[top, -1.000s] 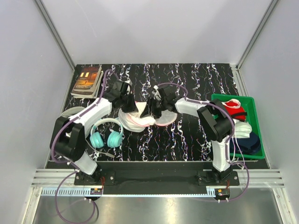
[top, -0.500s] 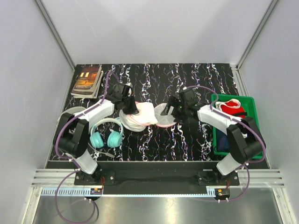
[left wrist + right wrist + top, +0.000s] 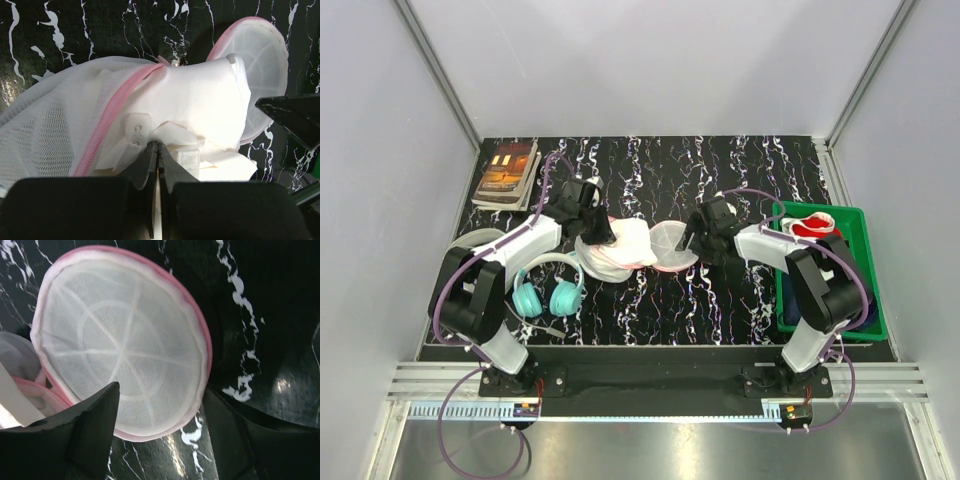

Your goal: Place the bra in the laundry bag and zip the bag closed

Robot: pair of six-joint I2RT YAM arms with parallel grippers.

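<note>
The laundry bag [image 3: 672, 246] lies open mid-table, its two white mesh halves with pink zip trim side by side. A white padded garment with hook eyelets [image 3: 200, 100] lies in and over the left half [image 3: 55, 130]; no black garment shows there. My left gripper [image 3: 603, 232] [image 3: 157, 145] is shut on a fold of this white garment at the bag's left edge. My right gripper [image 3: 698, 240] [image 3: 161, 390] is open just right of the empty right half [image 3: 125, 350], its fingers straddling that half's near rim.
Teal headphones [image 3: 548, 295] lie in front of the left arm. Books [image 3: 507, 172] sit at the back left. A green bin [image 3: 820, 207] at the right holds a red and white cloth [image 3: 817, 230] and dark cloth [image 3: 855, 305].
My right gripper has drawn back to the right from over the bag's middle, uncovering the right half. My left gripper has stayed at the bag's left edge.
</note>
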